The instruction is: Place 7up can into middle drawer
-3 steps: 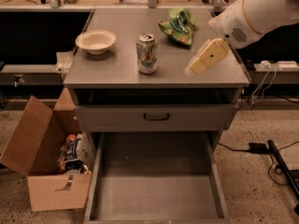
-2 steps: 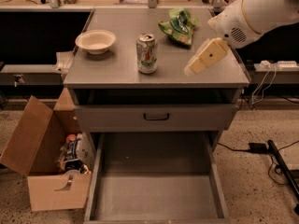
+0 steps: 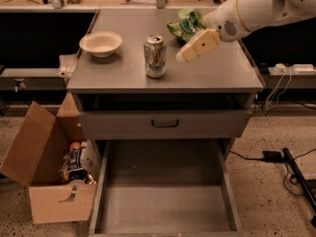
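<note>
the 7up can (image 3: 155,57) stood upright on the cabinet top (image 3: 217,75), the empty gripper (image 3: 196,46) poised just right of it (how far open, i couldn't tell), with the middle drawer (image 3: 165,201) pulled out below, seemingly to receive it.

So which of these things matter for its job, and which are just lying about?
Job: can, standing on the cabinet top; open drawer, pulled out below; gripper, hovering just beside the can.
Lying about: bowl, green snack bag, cardboard box.

single view, high front, angled down over cabinet (image 3: 123,70); gripper (image 3: 190,51) upper right.
</note>
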Robot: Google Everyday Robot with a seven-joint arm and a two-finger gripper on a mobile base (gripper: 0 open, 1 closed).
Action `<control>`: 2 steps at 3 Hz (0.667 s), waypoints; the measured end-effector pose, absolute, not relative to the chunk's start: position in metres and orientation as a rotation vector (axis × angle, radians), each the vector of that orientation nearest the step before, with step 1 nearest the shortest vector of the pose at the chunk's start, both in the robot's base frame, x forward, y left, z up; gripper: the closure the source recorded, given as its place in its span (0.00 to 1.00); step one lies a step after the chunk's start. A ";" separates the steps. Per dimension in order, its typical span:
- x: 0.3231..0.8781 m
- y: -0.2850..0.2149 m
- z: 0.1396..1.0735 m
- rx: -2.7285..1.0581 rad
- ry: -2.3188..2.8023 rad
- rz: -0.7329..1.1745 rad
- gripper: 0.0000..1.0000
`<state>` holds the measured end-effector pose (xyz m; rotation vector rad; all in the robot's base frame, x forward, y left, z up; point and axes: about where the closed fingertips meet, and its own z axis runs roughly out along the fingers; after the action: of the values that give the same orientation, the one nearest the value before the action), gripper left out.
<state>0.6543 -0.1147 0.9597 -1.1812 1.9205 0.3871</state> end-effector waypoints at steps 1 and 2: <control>0.676 -0.096 0.959 -1.158 1.889 0.461 0.00; 0.688 -0.075 0.953 -1.145 1.865 0.509 0.00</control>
<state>0.6884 -0.0752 0.9531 -1.1454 1.8647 0.5087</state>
